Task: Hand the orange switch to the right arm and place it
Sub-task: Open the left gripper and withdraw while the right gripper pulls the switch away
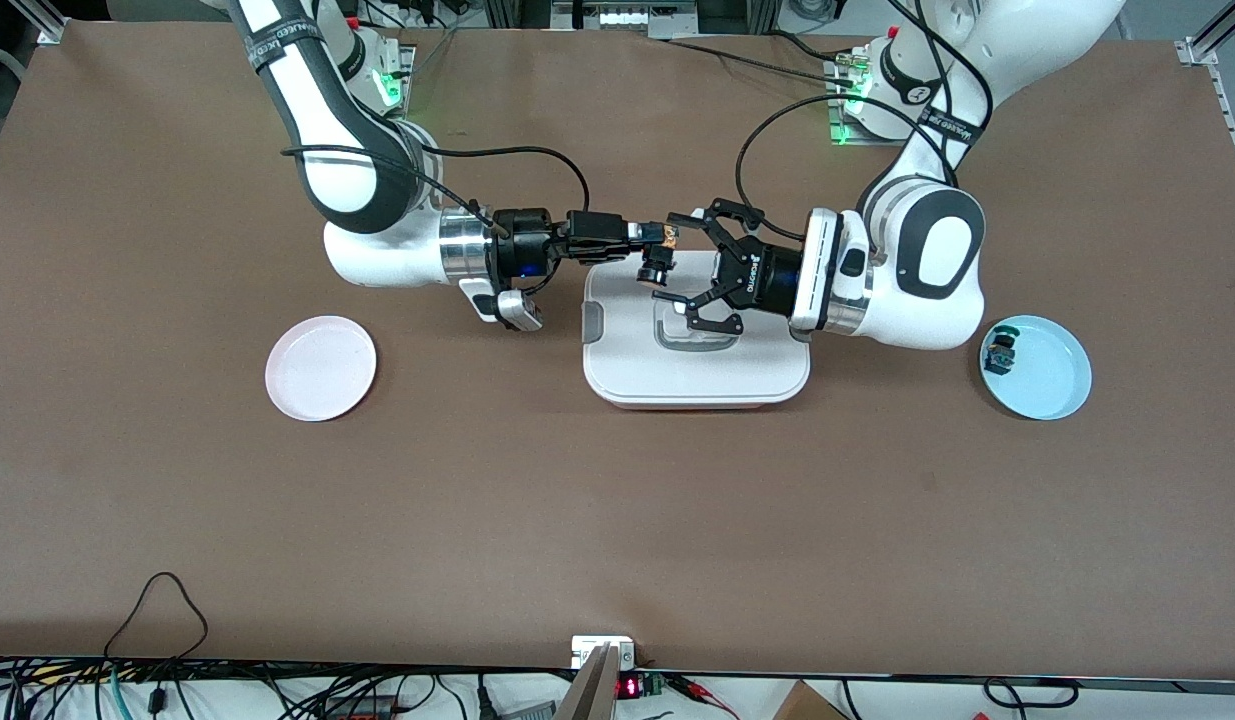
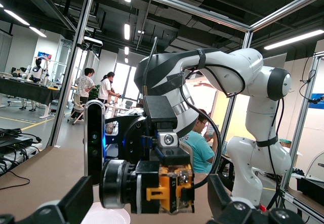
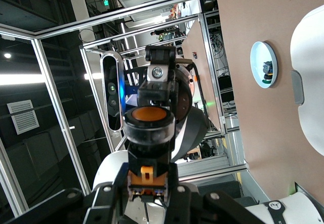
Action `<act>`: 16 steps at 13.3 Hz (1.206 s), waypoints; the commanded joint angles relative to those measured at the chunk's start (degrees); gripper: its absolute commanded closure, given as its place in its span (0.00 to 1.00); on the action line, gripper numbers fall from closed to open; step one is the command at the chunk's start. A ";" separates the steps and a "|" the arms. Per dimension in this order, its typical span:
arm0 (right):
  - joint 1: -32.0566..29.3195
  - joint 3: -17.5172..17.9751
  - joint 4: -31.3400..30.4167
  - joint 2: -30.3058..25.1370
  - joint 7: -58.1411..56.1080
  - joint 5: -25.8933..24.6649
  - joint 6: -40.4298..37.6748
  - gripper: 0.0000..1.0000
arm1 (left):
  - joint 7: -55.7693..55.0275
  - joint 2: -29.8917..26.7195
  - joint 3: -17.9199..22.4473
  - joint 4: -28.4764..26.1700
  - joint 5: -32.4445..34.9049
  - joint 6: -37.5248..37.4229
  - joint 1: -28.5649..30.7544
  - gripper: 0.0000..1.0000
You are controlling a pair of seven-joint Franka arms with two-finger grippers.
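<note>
The handover step is in hand. The right gripper [image 1: 645, 233] is clamped on the orange switch [image 1: 659, 256], held in the air over the white lidded container [image 1: 617, 372] at mid-table. The left gripper [image 1: 699, 268] faces it with its claw fingers spread apart around the switch end, touching nothing. The placing step is not yet done.

The next move appears to call for the right arm to draw clear of the open claws, then carry the switch toward the pink plate [image 1: 321, 367]. Bare tabletop surrounds that plate. The blue plate [image 1: 1052, 385] holds the green-capped switch [image 1: 1001, 352].
</note>
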 commanded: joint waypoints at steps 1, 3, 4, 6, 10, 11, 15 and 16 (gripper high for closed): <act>-1.13 0.21 0.09 -0.69 -1.02 0.60 -0.17 1.00 | 2.06 -1.40 -0.40 -1.23 -1.60 0.73 0.36 0.00; -2.53 0.13 0.18 -0.86 -0.50 0.07 -0.35 1.00 | 2.15 -1.40 -0.32 -1.23 -1.51 0.73 0.53 0.00; -4.02 0.13 0.18 -0.86 -0.41 -1.06 -2.01 1.00 | 2.15 -1.40 -0.32 -1.23 -1.42 0.64 0.53 0.00; -8.58 0.13 0.18 -0.86 -0.06 -6.67 -7.97 1.00 | 2.15 -1.48 -0.32 -1.31 -0.73 0.38 1.75 0.00; -22.99 0.13 0.96 -0.25 -0.84 -20.99 -26.41 1.00 | 1.97 -2.01 -0.14 -1.49 3.14 -2.95 5.62 0.00; -26.59 0.13 1.75 -0.07 -1.02 -24.24 -30.98 1.00 | 1.89 -2.01 0.21 -1.49 4.80 -4.00 6.41 0.00; -37.94 0.13 3.52 0.10 -4.09 -33.31 -44.36 1.00 | 1.53 -2.63 1.00 -1.49 12.36 -8.13 10.37 0.00; -39.44 0.13 3.60 0.19 -5.23 -34.55 -46.56 1.00 | 1.53 -2.63 1.70 -1.49 14.90 -8.93 11.16 0.00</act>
